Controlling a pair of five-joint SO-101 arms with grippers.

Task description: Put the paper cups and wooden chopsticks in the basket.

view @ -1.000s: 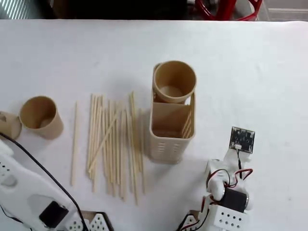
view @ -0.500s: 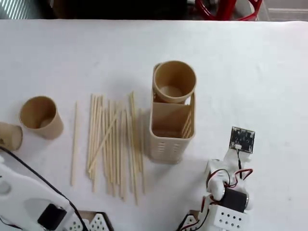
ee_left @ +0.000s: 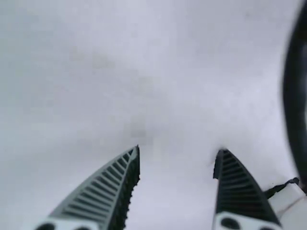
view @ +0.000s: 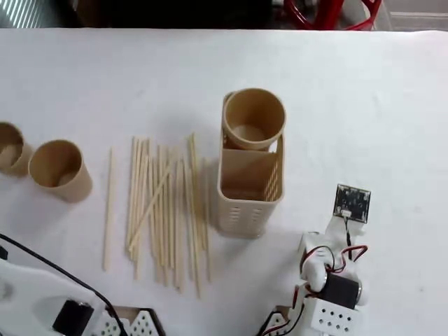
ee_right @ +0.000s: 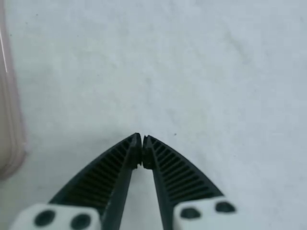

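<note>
L arm (view: pixel 31 304) backed off; paper cup (view: pixel 10 148) now at table (view: pixel 364 91) left edge, clear of open, empty L claw (ee_left: pixel 178 152). R claw (ee_right: pixel 142 139) closed.

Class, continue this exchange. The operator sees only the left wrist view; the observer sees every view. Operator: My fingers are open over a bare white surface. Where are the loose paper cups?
Observer: One paper cup sits left of the chopsticks, a second cup beyond it at the high view's left edge.
Operator: Anything in the basket?
Observer: A third cup stands in its far compartment.
Operator: And the other arm?
Observer: The right gripper is shut, empty, over bare table.
</note>
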